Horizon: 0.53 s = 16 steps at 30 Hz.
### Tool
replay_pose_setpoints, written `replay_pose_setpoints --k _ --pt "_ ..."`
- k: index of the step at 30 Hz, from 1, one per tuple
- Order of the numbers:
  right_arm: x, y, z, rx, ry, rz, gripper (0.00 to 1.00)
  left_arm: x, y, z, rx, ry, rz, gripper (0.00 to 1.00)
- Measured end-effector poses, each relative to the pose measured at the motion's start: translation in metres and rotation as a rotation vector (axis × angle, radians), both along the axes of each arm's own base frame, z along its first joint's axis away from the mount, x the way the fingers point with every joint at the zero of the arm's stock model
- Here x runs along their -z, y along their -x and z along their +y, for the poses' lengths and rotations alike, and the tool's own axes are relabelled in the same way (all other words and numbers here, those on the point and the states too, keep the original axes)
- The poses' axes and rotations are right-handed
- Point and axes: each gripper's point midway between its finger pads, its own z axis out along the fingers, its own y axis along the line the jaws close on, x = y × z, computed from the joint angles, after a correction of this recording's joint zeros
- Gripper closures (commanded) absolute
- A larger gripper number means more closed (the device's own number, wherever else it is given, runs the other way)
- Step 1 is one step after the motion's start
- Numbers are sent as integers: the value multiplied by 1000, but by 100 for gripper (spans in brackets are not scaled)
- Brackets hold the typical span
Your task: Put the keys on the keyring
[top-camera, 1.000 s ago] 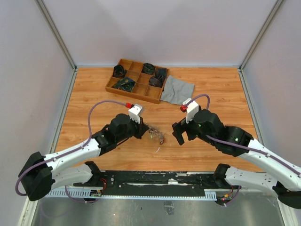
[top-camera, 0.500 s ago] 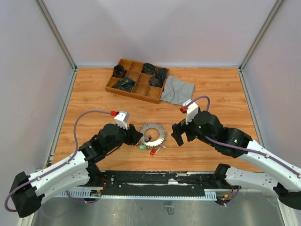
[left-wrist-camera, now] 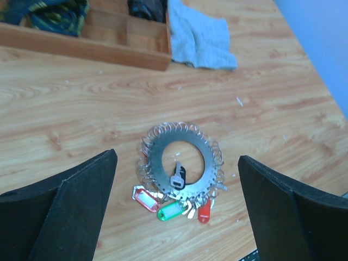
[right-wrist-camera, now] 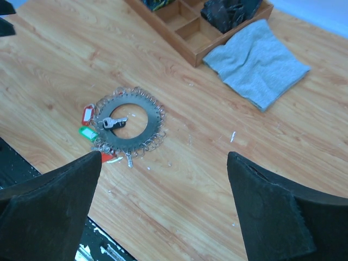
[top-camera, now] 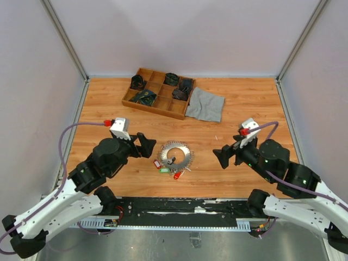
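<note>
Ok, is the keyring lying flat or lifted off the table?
Lying flat. The keyring rests on the table, face-up in both wrist views; left gripper and right gripper hang clear of it.

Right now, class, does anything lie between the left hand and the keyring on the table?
Nothing visible does. The open left hand points at the keyring, and only the wooden table shows between them. The wooden tray and grey cloth lie farther back, out of the way.
</note>
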Motion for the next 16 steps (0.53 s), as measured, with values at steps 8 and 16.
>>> replay_pose_setpoints --k 8,16 --pt "-18 5 -43 109 -111 -108 2 -45 16 56 -150 76 -118 0" --pt "-13 3 -66 201 -117 -134 2 -62 28 87 -228 150 -188 0"
